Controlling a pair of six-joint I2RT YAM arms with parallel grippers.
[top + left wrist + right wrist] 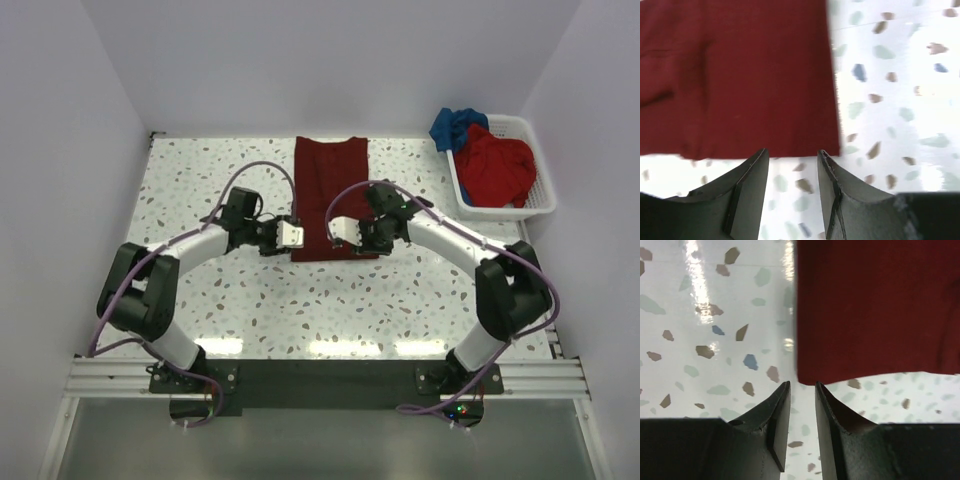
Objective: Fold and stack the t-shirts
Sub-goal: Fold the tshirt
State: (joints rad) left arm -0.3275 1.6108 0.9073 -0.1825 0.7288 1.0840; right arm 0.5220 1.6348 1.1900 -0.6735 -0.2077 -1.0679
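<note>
The dark maroon t-shirt [333, 190] lies flat on the table as a long folded strip running from the back edge toward me. My left gripper [291, 235] is at its near left corner, open and empty. In the left wrist view the fingertips [792, 155] sit just short of the shirt's [740, 75] edge. My right gripper [346, 237] is at the near edge, open with a narrow gap and empty. In the right wrist view the shirt's [875, 310] corner lies just ahead of the gripper [802, 386]. The brighter red t-shirt [495, 165] and the blue t-shirt [455, 125] lie crumpled in the basket.
A white slatted basket [523, 123] stands at the back right corner of the speckled table [200, 180]. White walls close the table at the back and both sides.
</note>
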